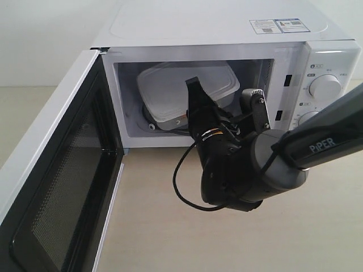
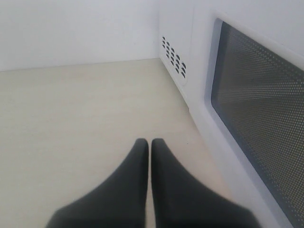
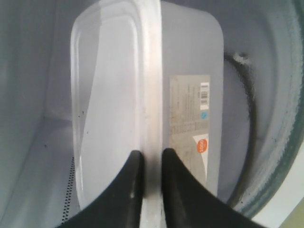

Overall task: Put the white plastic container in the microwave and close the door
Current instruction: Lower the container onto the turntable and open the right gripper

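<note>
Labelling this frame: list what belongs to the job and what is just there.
Job: translucent white rectangular plastic container; white countertop microwave; its open white mesh-windowed door; right end effector clamping the rim.
Just there: pale tabletop; printed sticker on microwave top; shut left end effector.

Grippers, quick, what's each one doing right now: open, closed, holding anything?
Left gripper: closed, holding nothing.
Right gripper: closed on the rim of the white plastic container, inside the microwave.
</note>
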`<state>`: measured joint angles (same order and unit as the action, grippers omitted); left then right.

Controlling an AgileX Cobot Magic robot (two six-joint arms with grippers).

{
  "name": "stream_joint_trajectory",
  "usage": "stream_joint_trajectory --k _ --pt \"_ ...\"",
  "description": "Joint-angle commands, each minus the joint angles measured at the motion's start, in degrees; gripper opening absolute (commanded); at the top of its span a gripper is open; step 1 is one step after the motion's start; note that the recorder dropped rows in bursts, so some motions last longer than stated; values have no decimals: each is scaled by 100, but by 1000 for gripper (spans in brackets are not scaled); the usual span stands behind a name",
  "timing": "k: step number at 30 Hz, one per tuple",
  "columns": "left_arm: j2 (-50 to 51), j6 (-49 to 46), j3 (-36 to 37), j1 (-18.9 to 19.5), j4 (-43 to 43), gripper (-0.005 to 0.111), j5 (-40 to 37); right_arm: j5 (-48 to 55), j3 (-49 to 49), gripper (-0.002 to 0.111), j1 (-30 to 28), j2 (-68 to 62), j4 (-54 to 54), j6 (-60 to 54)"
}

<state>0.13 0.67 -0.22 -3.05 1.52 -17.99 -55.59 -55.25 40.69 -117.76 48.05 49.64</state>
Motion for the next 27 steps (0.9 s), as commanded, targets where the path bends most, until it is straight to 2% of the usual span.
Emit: stream_joint_trajectory --k 1,2,5,14,20,27 --pt "-13 -9 22 12 5 4 0 -198 -37 33 -17 -12 -72 -26" --pt "-13 -9 22 12 5 4 0 -198 -37 42 -17 -12 -61 -26" --pt "-13 -9 22 12 5 4 0 -198 -37 52 -17 -12 -61 -26" --pt "-13 -9 22 12 5 4 0 -125 15 51 -17 -12 -183 -26" --pt "-13 -9 22 12 5 4 0 -162 410 51 -17 -1 -792 253" --pt "-13 -9 22 12 5 4 0 -996 1139 51 -17 -1 -1868 345"
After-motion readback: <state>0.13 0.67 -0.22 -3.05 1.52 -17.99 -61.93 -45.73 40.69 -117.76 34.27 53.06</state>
